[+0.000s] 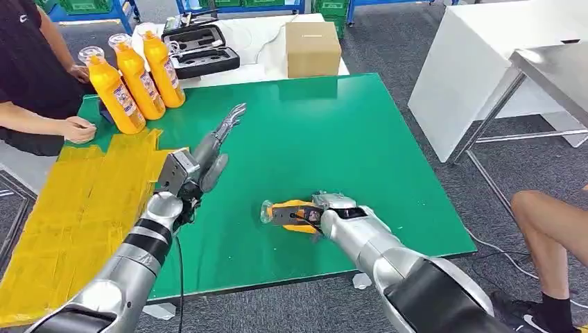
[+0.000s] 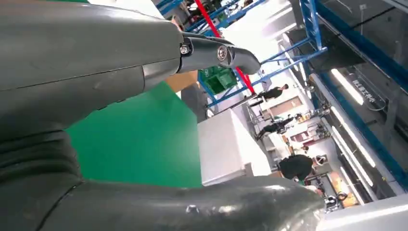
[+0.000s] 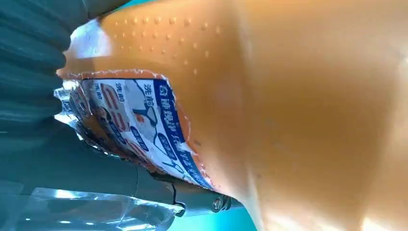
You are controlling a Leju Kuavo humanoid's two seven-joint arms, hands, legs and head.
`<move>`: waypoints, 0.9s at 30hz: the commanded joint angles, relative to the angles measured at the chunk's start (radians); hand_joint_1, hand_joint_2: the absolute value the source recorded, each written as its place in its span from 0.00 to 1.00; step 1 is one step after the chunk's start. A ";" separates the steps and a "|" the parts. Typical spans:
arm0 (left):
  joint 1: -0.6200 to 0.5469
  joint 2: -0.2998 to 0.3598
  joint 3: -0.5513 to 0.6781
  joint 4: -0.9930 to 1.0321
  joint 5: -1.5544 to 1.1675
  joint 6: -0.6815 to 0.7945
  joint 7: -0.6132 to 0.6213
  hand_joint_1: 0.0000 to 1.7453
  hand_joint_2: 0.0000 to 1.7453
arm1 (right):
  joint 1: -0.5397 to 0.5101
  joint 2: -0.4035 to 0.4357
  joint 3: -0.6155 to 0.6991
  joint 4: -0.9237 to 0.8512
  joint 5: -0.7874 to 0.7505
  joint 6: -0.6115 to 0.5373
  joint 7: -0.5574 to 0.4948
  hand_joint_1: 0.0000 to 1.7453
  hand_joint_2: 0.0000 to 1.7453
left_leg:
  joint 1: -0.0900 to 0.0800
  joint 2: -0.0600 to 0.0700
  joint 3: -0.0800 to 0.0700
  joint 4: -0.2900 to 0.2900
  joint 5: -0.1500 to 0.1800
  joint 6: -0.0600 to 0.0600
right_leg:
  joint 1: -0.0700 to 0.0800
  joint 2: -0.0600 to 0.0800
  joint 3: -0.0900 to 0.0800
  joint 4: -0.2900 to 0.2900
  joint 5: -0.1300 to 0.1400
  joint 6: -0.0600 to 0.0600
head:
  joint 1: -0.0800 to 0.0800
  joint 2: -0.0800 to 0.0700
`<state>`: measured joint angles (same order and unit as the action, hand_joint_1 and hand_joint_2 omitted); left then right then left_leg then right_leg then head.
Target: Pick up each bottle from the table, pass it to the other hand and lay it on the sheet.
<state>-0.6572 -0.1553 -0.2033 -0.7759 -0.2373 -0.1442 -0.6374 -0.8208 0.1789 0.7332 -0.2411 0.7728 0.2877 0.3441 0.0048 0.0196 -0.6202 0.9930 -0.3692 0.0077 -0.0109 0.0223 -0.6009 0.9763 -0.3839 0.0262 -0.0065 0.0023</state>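
1. Grey carpet surrounds a green table (image 1: 333,132), with a yellow sheet (image 1: 83,208) covering its left part and hanging past the left edge.
2. At the far left corner of the table, three orange bottles (image 1: 135,76) stand upright in a close row, clear caps on top, labels facing the robot.
3. A fourth one — the lying bottle (image 1: 286,211) — rests on its side on the green surface near the front edge, clear cap pointing left toward the sheet.
4. The right hand (image 1: 331,211) is open around the body of the lying bottle; in the right wrist view the orange plastic and its blue-and-white label (image 3: 139,130) press right against the grey thumb.
5. The left hand (image 1: 215,149) hovers over the green surface just right of the sheet, fingers stretched out straight and apart, holding nothing — well clear of the lying bottle.
6. A person's hand (image 1: 78,129) rests on the far end of the sheet, just beside the standing bottles.
7. Behind the green table sit a cardboard box (image 1: 312,47) and an open black case (image 1: 201,50) on a white table (image 1: 263,41).
8. Another person's bare leg (image 1: 551,236) shows at the right.
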 commanded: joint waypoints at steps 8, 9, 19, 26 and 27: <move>0.167 0.076 0.115 -0.074 0.005 0.064 0.019 0.00 0.00 | -0.086 0.047 0.018 0.004 0.091 -0.169 -0.136 0.00 0.00 | -0.001 0.003 -0.014 0.001 0.006 -0.001 | 0.000 0.003 -0.010 0.002 0.005 -0.001 | 0.000 0.000; 0.177 0.077 0.124 -0.084 0.003 0.065 0.021 0.00 0.00 | -0.095 0.046 0.016 -0.004 0.093 -0.180 -0.155 0.00 0.00 | -0.001 0.003 -0.016 0.000 0.006 -0.001 | -0.001 0.003 -0.012 0.002 0.006 -0.001 | 0.000 0.000; 0.297 0.083 0.223 -0.225 -0.027 0.069 0.040 0.00 0.00 | -0.122 0.025 0.044 -0.066 0.148 -0.174 -0.320 0.00 1.00 | 0.000 -0.004 -0.033 0.002 0.012 -0.002 | 0.000 -0.003 -0.026 0.005 0.013 0.002 | 0.000 0.000; 0.311 0.080 0.238 -0.247 -0.031 0.071 0.043 0.00 0.00 | -0.104 0.017 0.062 -0.082 0.165 -0.179 -0.335 0.00 1.00 | 0.000 -0.008 -0.039 0.002 0.013 -0.002 | 0.000 -0.008 -0.031 0.004 0.013 0.003 | 0.000 0.000; 0.318 0.081 0.242 -0.254 -0.032 0.071 0.042 0.00 0.00 | -0.098 0.015 0.061 -0.088 0.164 -0.183 -0.339 0.00 1.00 | 0.000 -0.008 -0.039 0.002 0.012 -0.002 | 0.000 -0.008 -0.031 0.004 0.012 0.002 | 0.000 0.000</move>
<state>-0.3550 -0.0881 -0.0080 -1.0071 -0.2651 -0.0740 -0.6043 -0.8996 0.2117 0.7473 -0.3151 0.9247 0.1030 0.0240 0.0048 0.0126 -0.6629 0.9938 -0.3541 0.0062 -0.0111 0.0161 -0.6355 0.9791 -0.3690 0.0300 -0.0061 0.0023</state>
